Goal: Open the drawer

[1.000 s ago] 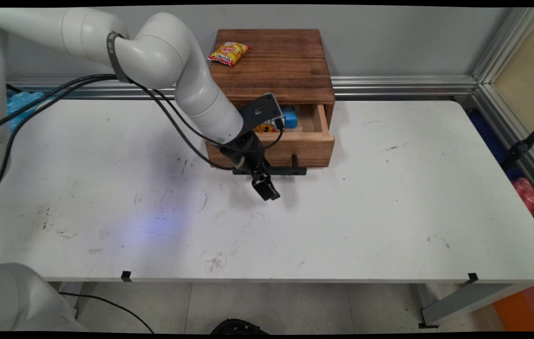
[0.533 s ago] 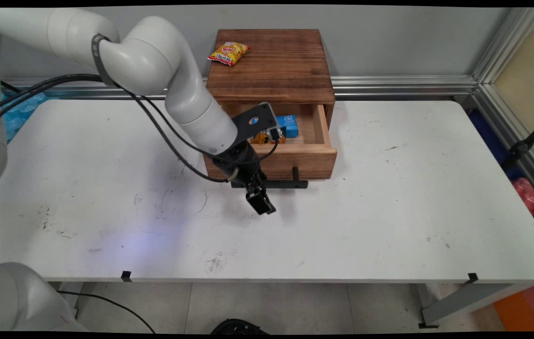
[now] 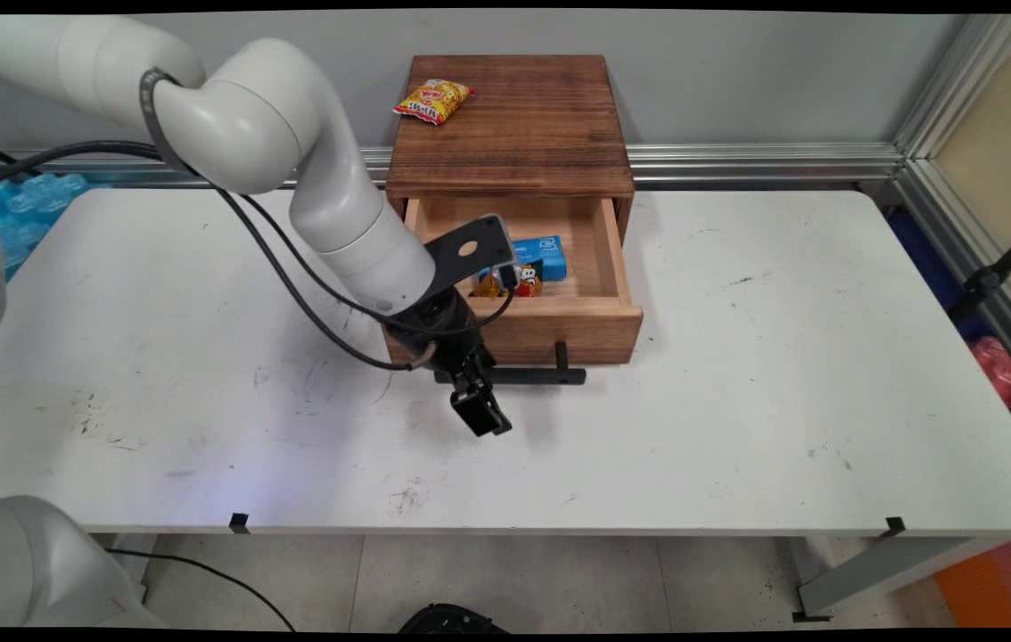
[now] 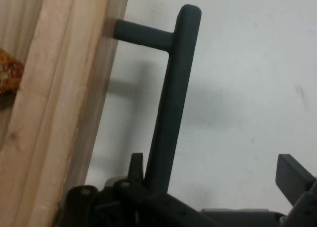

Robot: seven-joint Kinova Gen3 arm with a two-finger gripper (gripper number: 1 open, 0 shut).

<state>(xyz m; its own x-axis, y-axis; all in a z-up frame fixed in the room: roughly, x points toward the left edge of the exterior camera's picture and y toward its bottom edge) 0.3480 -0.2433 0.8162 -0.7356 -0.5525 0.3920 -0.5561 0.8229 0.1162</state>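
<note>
The white table (image 3: pixel 737 401) bears scuffs and dark marks across its top. At its far side, against the wall, stands a dark-stained wooden cabinet (image 3: pixel 514 125) with a single drawer (image 3: pixel 599 312) of paler wood drawn out toward the near edge. The drawer's front carries a black bar handle (image 3: pixel 550 375) on two short posts; in the hand view the same handle (image 4: pixel 173 93) runs up from the gripper's linkage, with one post meeting the pale wood of the drawer front (image 4: pixel 54 113).

The black gripper (image 3: pixel 479 412) hangs at the left end of the handle, just in front of the drawer. In the hand view one finger (image 4: pixel 294 180) stands well off to the right of the bar with bare table between them, so the jaws stand apart and grip nothing; the bar lies close by the other side of the linkage.

Inside the drawer lies a blue packet (image 3: pixel 539 258) with white print too small to read, and beside it a small orange and red snack item (image 3: pixel 514 283), partly hidden by the wrist bracket. On the cabinet's top rests a yellow snack bag (image 3: pixel 432 99) with red lettering that cannot be made out.
</note>
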